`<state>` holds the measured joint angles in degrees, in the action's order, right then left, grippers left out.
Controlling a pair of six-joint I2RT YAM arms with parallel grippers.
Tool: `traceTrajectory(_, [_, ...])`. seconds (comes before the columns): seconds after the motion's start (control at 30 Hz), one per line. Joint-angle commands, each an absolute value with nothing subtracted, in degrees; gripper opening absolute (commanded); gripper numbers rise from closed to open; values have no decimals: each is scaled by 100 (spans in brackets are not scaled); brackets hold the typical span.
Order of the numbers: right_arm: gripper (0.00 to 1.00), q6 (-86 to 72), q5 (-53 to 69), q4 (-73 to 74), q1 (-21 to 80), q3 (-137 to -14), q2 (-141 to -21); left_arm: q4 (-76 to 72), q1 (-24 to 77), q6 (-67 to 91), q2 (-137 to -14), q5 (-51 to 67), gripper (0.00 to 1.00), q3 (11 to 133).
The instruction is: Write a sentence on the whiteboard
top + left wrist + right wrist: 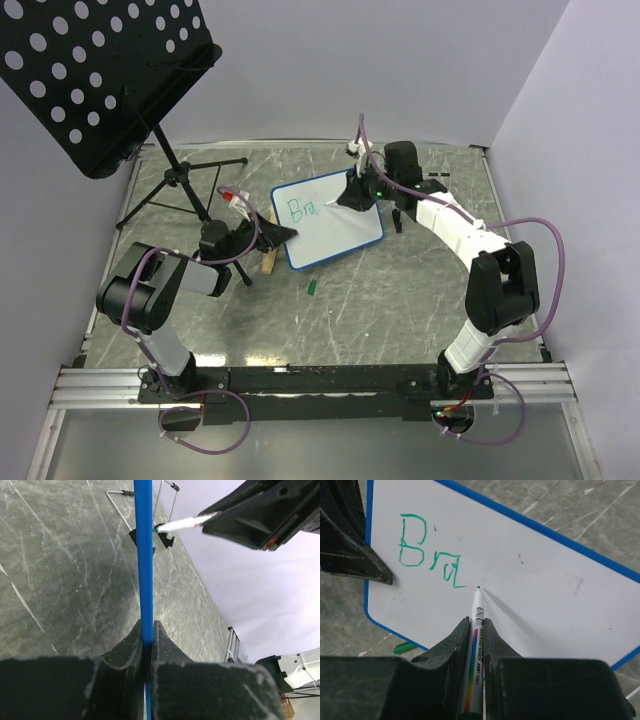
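The whiteboard [335, 225], white with a thin blue rim, is held tilted above the grey table. Green letters "Bra" [300, 210] stand near its upper left corner; they also show in the right wrist view [427, 550]. My left gripper [283, 234] is shut on the board's left edge, seen as a blue rim [145, 565] between its fingers. My right gripper [352, 198] is shut on a white marker [476, 630] whose green tip sits at the board surface just right of the last letter. The marker also shows in the left wrist view [182, 525].
A black perforated music stand [95, 70] on a tripod [180, 195] stands at the back left. A green marker cap [313, 288] lies on the table in front of the board. A wooden piece [268, 262] lies under the board's left corner.
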<state>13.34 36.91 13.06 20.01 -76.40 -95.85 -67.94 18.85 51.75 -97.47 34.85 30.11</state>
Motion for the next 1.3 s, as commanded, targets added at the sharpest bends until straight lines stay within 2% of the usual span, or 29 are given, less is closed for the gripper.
traceTrajectory(0.0, [0,1187,3893,949,1916,-7875,-9158,-7866,1898,5194,-9668,3647,1,3102])
traceTrajectory(0.77, [0,1266,3973,1327,2145,-7981,-9756,-8042,1898,5309,-9712,3753,1,3155])
traceTrajectory(1.27, [0,1178,4008,1099,2118,-7998,-9536,-8007,1898,5273,-9694,3744,1,3120])
